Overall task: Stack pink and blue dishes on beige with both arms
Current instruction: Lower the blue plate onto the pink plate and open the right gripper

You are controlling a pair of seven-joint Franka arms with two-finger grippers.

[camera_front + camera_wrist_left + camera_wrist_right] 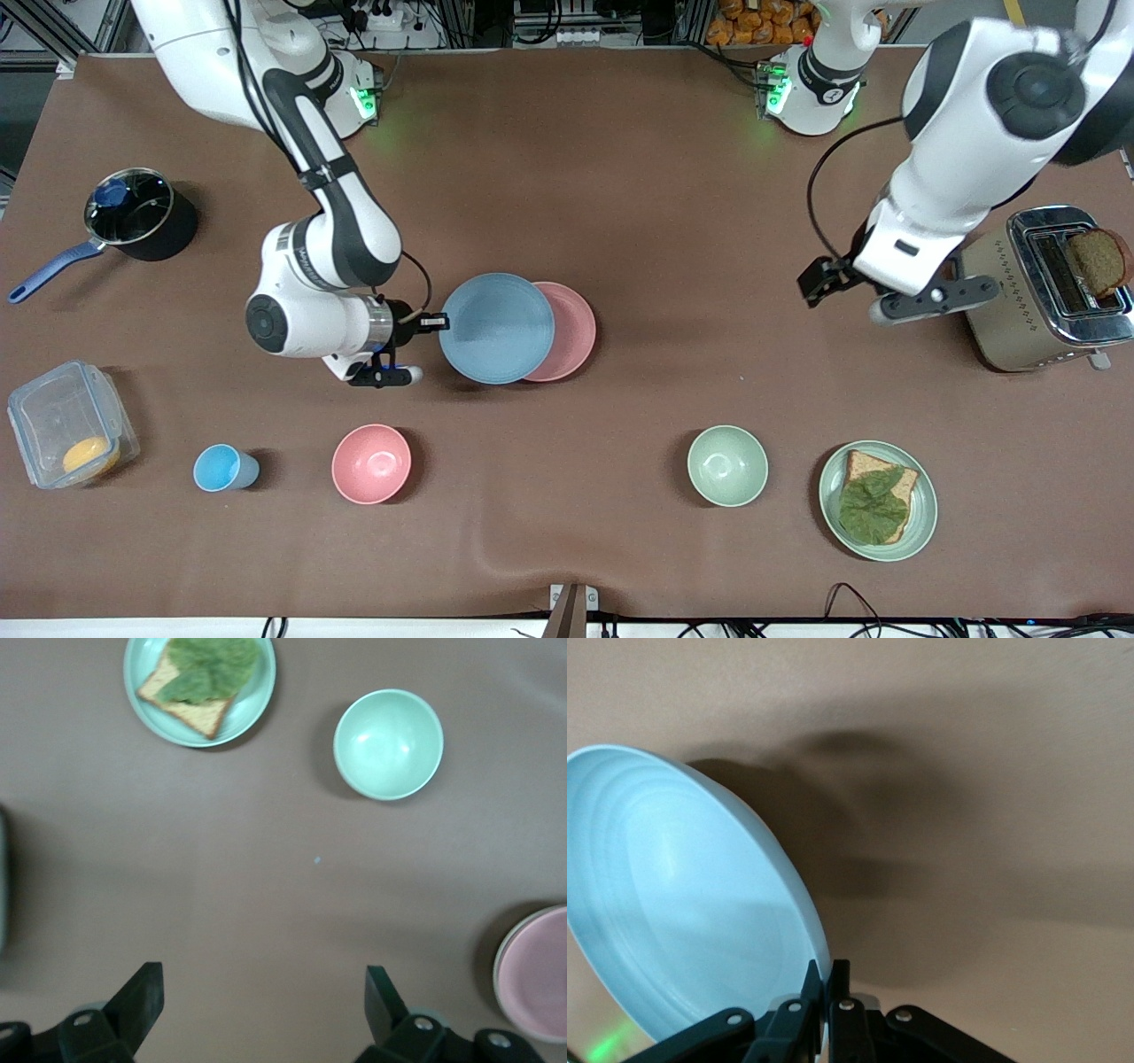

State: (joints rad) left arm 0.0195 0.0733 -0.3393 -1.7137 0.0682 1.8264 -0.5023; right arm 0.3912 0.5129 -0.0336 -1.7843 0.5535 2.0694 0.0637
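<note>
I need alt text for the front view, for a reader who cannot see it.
The right tool, shut on the blue plate's rim, holds it over the pink plate mid-table. The left tool hangs open over bare table beside the toaster.

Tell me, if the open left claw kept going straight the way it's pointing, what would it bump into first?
Probably just the bare brown table. The open left gripper points down at it, and nothing lies between its fingers. The green bowl and pink plate sit off to the sides.
</note>
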